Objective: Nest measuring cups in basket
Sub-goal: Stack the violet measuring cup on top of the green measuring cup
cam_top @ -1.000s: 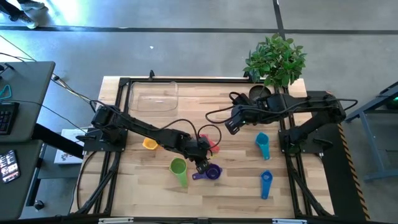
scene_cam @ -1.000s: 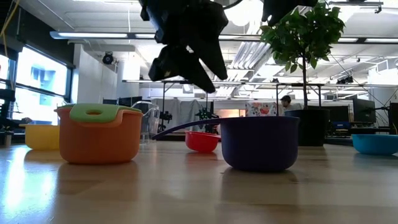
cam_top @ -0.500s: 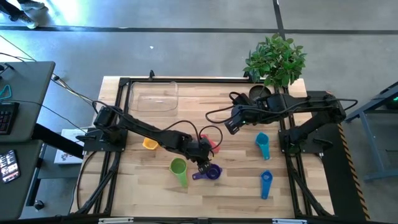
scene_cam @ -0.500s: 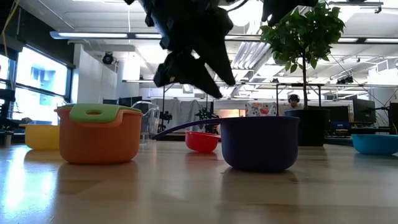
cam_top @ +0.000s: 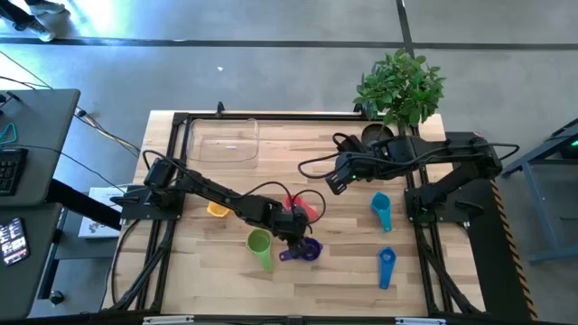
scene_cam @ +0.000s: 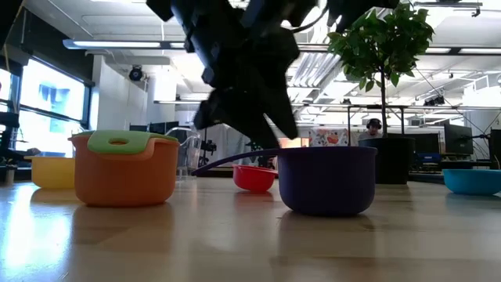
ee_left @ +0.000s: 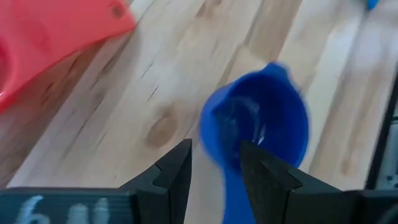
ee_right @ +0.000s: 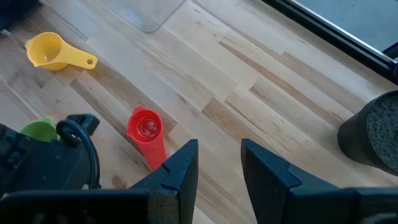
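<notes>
My left gripper (cam_top: 296, 240) is open and hangs low over the purple cup (cam_top: 309, 251), which stands on its base near the table's front middle. In the left wrist view the two fingers (ee_left: 174, 171) stand on either side of the cup's handle (ee_left: 229, 186), close to the bowl (ee_left: 264, 124). I cannot tell whether they touch it. A green cup sits inside an orange one (scene_cam: 124, 168). The red cup (cam_top: 307, 209), yellow cup (cam_top: 217, 209), teal cup (cam_top: 381, 213) and blue cup (cam_top: 386, 267) lie on the table. The clear basket (cam_top: 223, 142) stands at the far left. My right gripper (cam_top: 335, 184) waits open, high above the middle.
A dark plant pot (cam_top: 377, 135) with a leafy plant stands at the far right corner. A black frame (cam_top: 172, 181) borders the tabletop. Cables loop over the table near both arms. Bare wood lies between the basket and the cups.
My left gripper has sunk toward the purple cup's handle and drifted slightly toward the near edge, without turning. Its fingers keep the same gap. No cup has moved.
</notes>
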